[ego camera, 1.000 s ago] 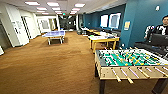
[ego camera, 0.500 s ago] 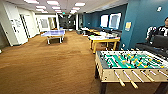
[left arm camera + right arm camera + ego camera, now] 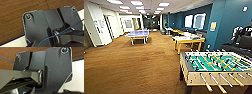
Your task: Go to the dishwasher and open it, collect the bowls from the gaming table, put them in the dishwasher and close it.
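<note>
**Robot in a carpeted games room, gaming table ahead on the right**

From the head camera you are looking down a long room with brown carpet (image 3: 134,65). The gaming table (image 3: 189,40), white-topped with yellow legs and edges, stands in the middle distance, right of centre, against a dark blue wall (image 3: 231,22). Whether bowls sit on it cannot be made out from here. Nearer to you, at the lower right, is a foosball table (image 3: 214,67) with a green field and rods; it lies between you and the blue wall, and the gaming table is beyond its far end. Farther off on the left stands a blue table-tennis table (image 3: 137,34). A person (image 3: 244,32) in dark clothing sits at the far right edge.

Both wrist cameras look down past the robot's own dark plates at a brown wood-grain surface and a white surface. You cannot tell how far either gripper is spread, or whether either has hold of anything.
</note>
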